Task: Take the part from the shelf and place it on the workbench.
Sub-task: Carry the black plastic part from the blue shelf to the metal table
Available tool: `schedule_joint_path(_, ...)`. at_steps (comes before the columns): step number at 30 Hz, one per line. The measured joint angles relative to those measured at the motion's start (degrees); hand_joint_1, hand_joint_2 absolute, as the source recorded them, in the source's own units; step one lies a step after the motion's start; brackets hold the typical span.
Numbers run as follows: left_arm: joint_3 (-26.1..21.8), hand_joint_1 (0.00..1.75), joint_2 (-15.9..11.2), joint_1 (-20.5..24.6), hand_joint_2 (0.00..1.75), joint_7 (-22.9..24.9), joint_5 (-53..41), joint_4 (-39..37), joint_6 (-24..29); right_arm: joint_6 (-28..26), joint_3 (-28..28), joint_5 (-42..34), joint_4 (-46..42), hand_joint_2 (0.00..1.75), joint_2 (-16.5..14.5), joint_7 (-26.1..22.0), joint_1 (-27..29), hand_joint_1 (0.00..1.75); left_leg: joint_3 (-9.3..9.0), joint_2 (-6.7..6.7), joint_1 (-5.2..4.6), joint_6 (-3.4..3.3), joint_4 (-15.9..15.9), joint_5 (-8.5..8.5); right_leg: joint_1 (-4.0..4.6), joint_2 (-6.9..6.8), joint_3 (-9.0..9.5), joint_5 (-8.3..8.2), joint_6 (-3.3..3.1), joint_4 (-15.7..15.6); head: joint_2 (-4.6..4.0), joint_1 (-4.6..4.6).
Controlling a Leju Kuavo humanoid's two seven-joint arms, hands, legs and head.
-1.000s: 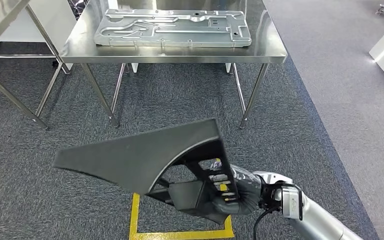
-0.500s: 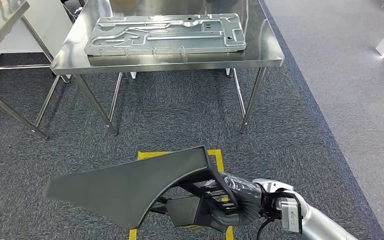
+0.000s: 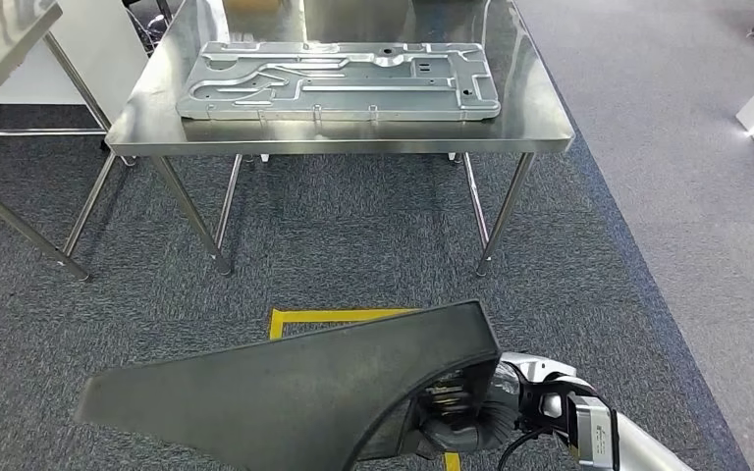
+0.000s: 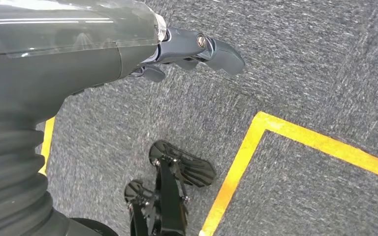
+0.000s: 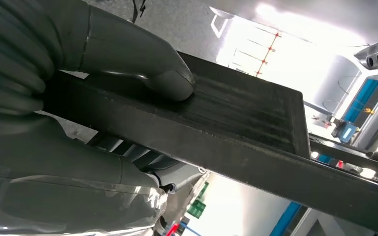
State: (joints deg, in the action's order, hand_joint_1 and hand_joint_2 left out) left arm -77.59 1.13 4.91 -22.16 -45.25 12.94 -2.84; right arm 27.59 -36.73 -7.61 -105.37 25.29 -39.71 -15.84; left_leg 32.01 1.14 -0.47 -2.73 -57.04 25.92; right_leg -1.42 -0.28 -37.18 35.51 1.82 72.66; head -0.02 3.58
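Head view: the right hand [image 3: 466,417] grips the big dark curved plastic part [image 3: 285,388]. The shiny steel workbench [image 3: 353,132] ahead looks closer now. Left hand [image 4: 197,49] hangs open.

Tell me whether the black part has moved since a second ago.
Yes. Held by the right hand, the black part has moved lower in the head view.

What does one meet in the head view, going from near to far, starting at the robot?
black part held by the right robot hand → yellow floor marking → grey carpet → steel workbench → metal plate lying on it
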Motion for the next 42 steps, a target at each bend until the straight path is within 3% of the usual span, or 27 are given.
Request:
schedule_joint_path(1,-0.02,0.00,0.01,-0.02,1.75,0.00,0.08,0.00,-0.01,0.03,0.20,-0.23,-0.17,1.75,0.00,-0.01,-0.09,1.75,-0.24,0.04,0.01,0.07,-0.03,0.28,-0.08,-0.01,-1.14,-0.38,0.18,0.80,0.00,0.01)
schedule_joint_path(2,-0.03,0.00,0.03,-0.05,1.75,0.00,0.15,-0.01,-0.02,0.02,0.44,-0.55,-0.40,1.75,0.00,-0.02,-0.30,1.75,-0.59,0.07,0.04,0.18,-0.06,0.58,-0.18,-0.03,-1.28,-1.97,0.27,-0.42,0.00,0.01)
schedule_joint_path(4,-0.05,0.00,0.07,-0.03,1.75,-0.02,0.18,-0.01,-0.09,-0.12,0.90,-1.28,-0.87,1.75,-0.01,-0.01,-0.99,1.75,-1.40,0.09,0.12,0.58,-0.14,1.32,-0.35,-0.22,0.91,-7.09,0.16,-7.35,0.00,0.00)
schedule_joint_path(6,-0.06,0.00,0.08,0.13,1.75,-0.09,0.18,-0.01,-0.16,-0.31,1.20,-1.71,-1.16,1.75,-0.04,0.03,-1.80,1.75,-1.79,0.07,0.07,1.26,-0.30,1.99,-0.08,-0.60,2.65,-8.92,-0.41,-12.73,0.00,-0.01)
schedule_joint_path(9,-0.14,0.00,0.02,0.28,1.75,-0.11,0.17,0.00,-0.20,-0.43,1.67,-1.91,-1.61,1.75,-0.07,0.13,-2.50,1.75,-2.04,-0.13,-0.02,2.48,-0.86,2.46,0.17,-0.61,3.09,-8.92,-1.63,-13.67,0.00,0.01)
schedule_joint_path(11,-0.25,0.00,-0.01,0.47,1.75,-0.11,0.17,-0.01,-0.21,-0.50,1.92,-1.97,-1.93,1.75,-0.01,0.20,-2.97,1.75,-1.48,-0.35,0.13,3.17,-2.84,3.27,0.14,-0.65,3.85,-8.77,-2.35,-13.88,0.00,0.00)
schedule_joint_path(13,-0.37,0.00,-0.02,0.67,1.75,-0.12,0.17,-0.01,-0.22,-0.61,1.98,-2.06,-2.18,1.75,0.09,0.35,-3.39,1.75,1.75,-0.56,0.33,3.75,-8.63,5.74,0.20,-0.78,4.52,-8.31,-2.90,-14.04,0.00,0.00)
schedule_joint_path(15,-0.49,0.00,-0.02,0.61,1.75,-0.11,0.17,0.00,-0.21,-0.66,1.98,-2.13,-2.24,1.75,0.13,0.48,-3.52,1.75,6.42,-0.63,0.42,4.06,-15.58,8.21,0.35,-0.73,4.97,-7.73,-3.13,-14.03,0.00,0.01)
schedule_joint_path(16,-0.54,0.00,-0.02,0.53,1.75,-0.11,0.17,0.00,-0.21,-0.67,1.98,-2.15,-2.24,1.75,0.13,0.51,-3.52,1.75,7.97,-0.63,0.44,3.98,-17.14,8.19,0.42,-0.66,5.32,-7.40,-3.14,-14.02,0.00,0.01)
schedule_joint_path(17,-0.58,0.00,-0.02,0.45,1.75,-0.11,0.17,-0.01,-0.21,-0.69,1.98,-2.16,-2.24,1.75,0.13,0.52,-3.52,1.75,8.45,-0.63,0.45,3.77,-16.53,6.96,0.50,-0.60,5.76,-7.04,-3.13,-14.02,0.00,0.01)
schedule_joint_path(19,-0.68,0.00,-0.05,0.41,1.75,-0.09,0.17,-0.01,-0.19,-0.84,1.98,-2.18,-2.28,1.75,0.13,0.51,-3.59,1.75,6.67,-0.61,0.28,2.86,-9.75,1.75,0.62,-0.54,6.89,-6.20,-3.03,-14.09,0.00,0.00)
schedule_joint_path(21,-0.80,0.00,-0.24,0.45,1.75,-0.02,0.16,-0.01,-0.14,-1.15,1.93,-2.22,-2.43,1.75,0.13,0.33,-3.85,1.75,4.75,-0.51,-0.26,2.00,-3.48,-1.08,0.64,-0.48,7.61,-5.56,-2.71,-14.22,0.00,0.00)
schedule_joint_path(23,-0.85,0.00,-0.43,0.41,1.75,0.04,0.16,-0.01,-0.10,-1.43,1.86,-2.47,-2.88,1.75,0.13,0.09,-4.15,1.75,4.28,-0.42,-0.75,1.35,-1.59,-1.02,0.54,-0.33,7.92,-5.50,-2.04,-14.30,0.00,0.01)
schedule_joint_path(26,-0.87,0.00,-0.51,0.41,1.75,-0.11,0.27,-0.02,-0.16,-1.92,1.77,-3.53,-4.13,1.75,0.11,-0.09,-5.11,1.75,2.29,-0.29,-0.38,0.49,-0.16,-1.50,0.49,-0.17,8.19,-5.36,-1.12,-12.68,0.00,0.01)
schedule_joint_path(27,-0.88,0.00,-0.50,0.50,1.75,-0.21,0.31,-0.02,-0.20,-2.27,1.73,-4.16,-4.43,1.75,0.00,-0.17,-5.74,1.75,1.56,-0.26,-0.16,0.30,0.16,-1.48,0.47,-0.11,7.29,-4.62,-0.97,-10.73,0.00,0.00)
schedule_joint_path(29,-0.88,0.00,-0.45,0.67,1.75,-0.44,0.32,-0.02,-0.36,-3.23,1.67,-5.65,-4.62,1.75,-0.35,-0.29,-6.81,1.75,0.83,-0.29,-0.01,0.07,0.37,-1.06,0.30,0.00,3.47,-2.13,-0.60,-4.50,0.00,0.01)
schedule_joint_path(31,-0.88,0.00,-0.42,0.66,1.75,-0.69,0.30,-0.02,-0.51,-4.40,1.61,-7.19,-4.60,1.75,-0.60,-0.33,-7.37,1.75,0.15,-0.24,0.06,0.15,0.34,-0.38,-0.02,0.02,-0.44,-0.36,-0.11,0.22,0.00,0.01)
schedule_joint_path(32,-0.88,0.00,-0.40,0.60,1.75,-0.80,0.29,-0.02,-0.54,-5.02,1.59,-7.98,-4.56,1.75,-0.63,-0.33,-7.68,1.75,-0.32,-0.21,0.14,0.29,0.30,0.04,-0.19,0.01,-1.33,-0.96,0.14,0.16,0.00,0.01)
schedule_joint_path(33,-0.88,0.00,-0.38,0.54,1.75,-0.90,0.30,-0.02,-0.55,-5.67,1.56,-8.81,-4.51,1.75,-0.63,-0.33,-8.05,1.75,-0.88,-0.18,0.27,0.48,0.20,0.52,-0.35,-0.02,-1.31,-2.79,0.34,-1.78,0.00,0.01)
schedule_joint_path(35,-0.89,0.00,-0.39,0.52,1.75,-1.01,0.32,-0.02,-0.49,-6.81,1.54,-10.21,-4.39,1.75,-0.63,-0.33,-8.77,1.75,-2.04,-0.15,0.52,1.09,-0.12,1.66,-0.50,-0.25,0.37,-8.03,0.59,-8.70,0.00,0.01)
schedule_joint_path(37,-0.89,0.00,-0.48,0.58,1.75,-1.07,0.32,-0.02,-0.41,-7.92,1.56,-11.03,-4.23,1.75,-0.67,-0.33,-9.02,1.75,-2.46,-0.20,0.55,1.95,-0.45,2.63,-0.26,-0.58,1.39,-9.95,-0.05,-12.84,0.00,0.00)
schedule_joint_path(40,-0.88,0.00,-0.62,0.53,1.75,-1.08,0.22,-0.01,-0.39,-8.94,2.14,-11.61,-4.31,1.75,-0.70,-0.33,-8.22,1.75,-2.78,-0.48,0.56,3.14,-1.11,3.37,-0.06,-0.48,1.92,-9.77,-1.58,-13.24,0.00,0.00)
schedule_joint_path(42,-0.87,0.00,-0.68,0.68,1.75,-1.05,0.13,-0.01,-0.28,-8.01,3.54,-11.57,-4.93,1.75,-0.67,-0.39,-6.82,1.75,-1.93,-0.65,0.75,3.72,-3.76,4.21,-0.09,-0.56,2.90,-9.25,-2.30,-13.45,0.00,0.00)
